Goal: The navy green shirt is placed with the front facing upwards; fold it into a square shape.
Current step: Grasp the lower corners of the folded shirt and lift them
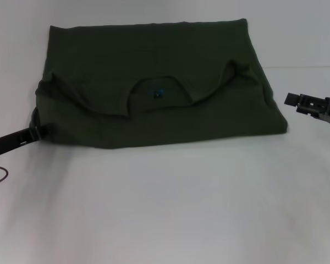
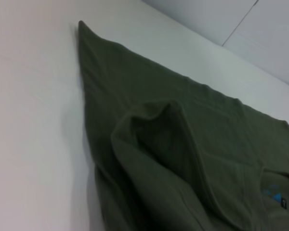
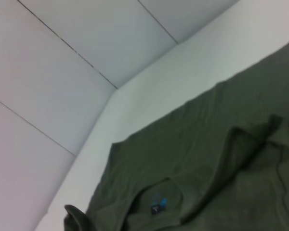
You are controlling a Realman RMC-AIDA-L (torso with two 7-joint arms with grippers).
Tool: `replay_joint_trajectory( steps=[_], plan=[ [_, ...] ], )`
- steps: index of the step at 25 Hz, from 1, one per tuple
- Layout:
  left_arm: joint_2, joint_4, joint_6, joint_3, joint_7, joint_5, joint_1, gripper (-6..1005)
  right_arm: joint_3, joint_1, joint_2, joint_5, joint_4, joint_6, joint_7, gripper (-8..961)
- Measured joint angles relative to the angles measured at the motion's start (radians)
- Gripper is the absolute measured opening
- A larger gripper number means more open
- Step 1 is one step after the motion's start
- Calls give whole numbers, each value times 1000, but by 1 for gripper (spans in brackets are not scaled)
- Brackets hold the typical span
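A: Where is the navy green shirt [image 1: 154, 104]?
B: On the white table [image 1: 165, 209], folded over, with its collar [image 1: 157, 91] showing.
A: What are the 2 claws doing?
B: The left gripper [image 1: 36, 132] touches the shirt's left edge; I cannot tell its grip. The right gripper [image 1: 291, 100] hangs off to the right, apart.

Before me is a plain white counter [image 1: 165, 209], and the only thing lying on it is the navy green shirt [image 1: 154, 118], folded over on itself with its round collar and blue-marked label [image 1: 158, 93] facing up. It rests flat on the far half of the counter, its far edge straight, its near edge a soft fold. Where the upper layer is turned down, the cloth bunches into raised wrinkles at both sides.
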Motion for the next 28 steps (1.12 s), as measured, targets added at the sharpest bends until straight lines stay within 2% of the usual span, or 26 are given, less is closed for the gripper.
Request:
replay_joint_trajectory(
  steps=[4, 7, 9, 11, 15, 19, 21, 24, 28],
  plan=[
    [6, 16, 29, -1, -6, 0, -4, 165, -1, 26, -38, -110, -5, -14, 86, 675],
    [14, 26, 44, 1, -30, 1, -12, 57, 1, 60, -77, -219, -10, -30, 173, 675],
    [20, 29, 50, 2, -47, 3, -19, 54, 5, 81, -92, -291, -24, -36, 223, 675],
    [26, 30, 55, 2, -66, 9, -28, 50, 4, 105, -97, -370, -58, -37, 285, 675],
    [35, 33, 60, 3, -124, 42, -53, 44, 0, 178, -82, -542, -101, -12, 403, 676],
    [39, 35, 65, 3, -162, 66, -75, 39, -2, 251, -51, -679, -88, 61, 477, 676],
    [39, 35, 65, 3, -172, 72, -83, 39, -8, 279, -29, -737, -82, 109, 491, 676],
    [40, 36, 65, 3, -176, 73, -88, 40, -26, 302, -1, -778, -76, 166, 492, 675],
    [40, 36, 61, 3, -176, 70, -89, 40, -61, 309, 26, -783, -69, 233, 489, 676]
  ],
)
